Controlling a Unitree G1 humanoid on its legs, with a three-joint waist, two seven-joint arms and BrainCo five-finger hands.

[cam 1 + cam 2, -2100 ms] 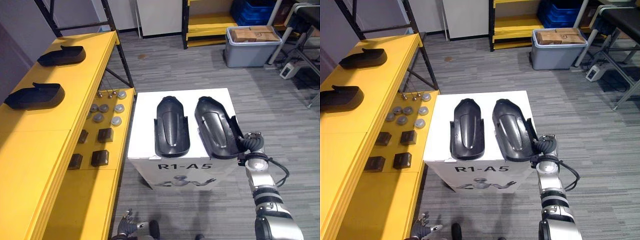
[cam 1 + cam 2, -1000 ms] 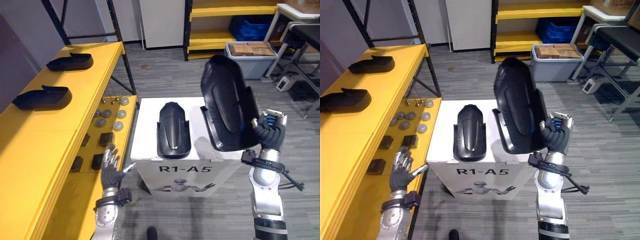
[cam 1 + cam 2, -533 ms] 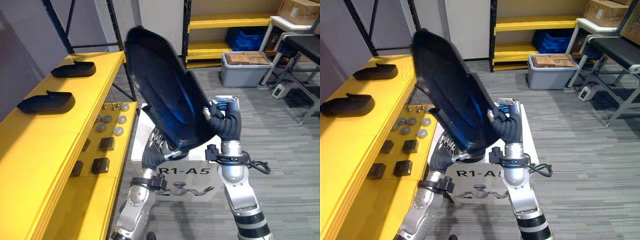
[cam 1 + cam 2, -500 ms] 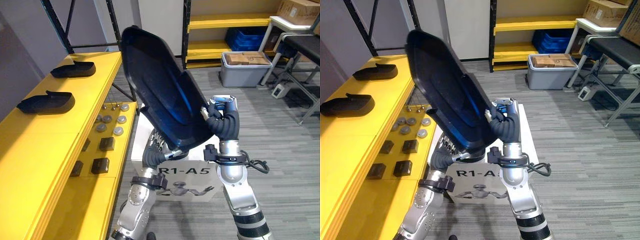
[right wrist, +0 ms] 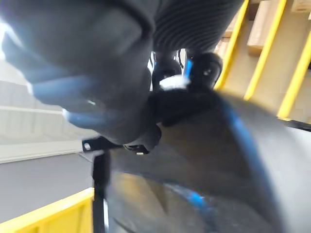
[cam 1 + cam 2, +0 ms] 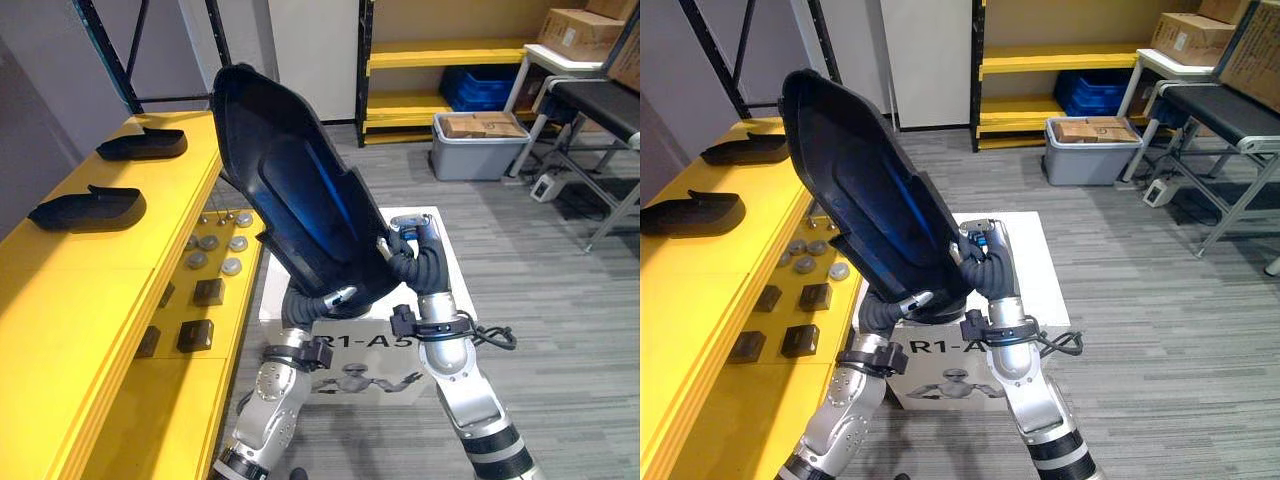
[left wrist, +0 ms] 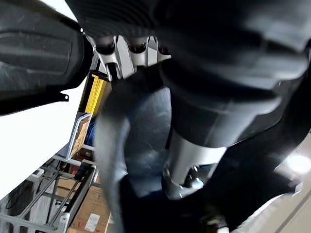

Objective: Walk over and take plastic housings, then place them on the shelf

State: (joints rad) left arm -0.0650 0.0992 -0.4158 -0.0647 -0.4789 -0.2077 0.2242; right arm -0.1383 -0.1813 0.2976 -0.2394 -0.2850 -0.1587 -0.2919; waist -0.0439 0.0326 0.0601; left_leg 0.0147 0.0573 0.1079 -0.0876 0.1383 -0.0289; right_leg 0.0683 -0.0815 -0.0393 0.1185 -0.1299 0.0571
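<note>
A large black plastic housing (image 6: 290, 190) is held up in front of me, tilted, with its hollow inner side facing me and its top leaning toward the yellow shelf (image 6: 90, 290). My right hand (image 6: 408, 258) is curled round its lower right edge. My left hand (image 6: 312, 303) is closing on the lower edge from beneath, with its thumb (image 6: 337, 295) on the rim. Two more black housings (image 6: 142, 145) (image 6: 88, 207) lie on the shelf's far end. The white box (image 6: 440, 235) stands behind the held housing, its top mostly hidden.
Round grey discs (image 6: 215, 250) and small black blocks (image 6: 200, 315) lie on the shelf's lower level beside the box. A grey bin of cardboard (image 6: 475, 145) and a yellow rack (image 6: 440, 55) stand at the back. Black shelf uprights (image 6: 105, 50) rise at the far left.
The right hand lifted the housing off the white box and the left hand came up under it. In the last half second it swung left toward the shelf.
</note>
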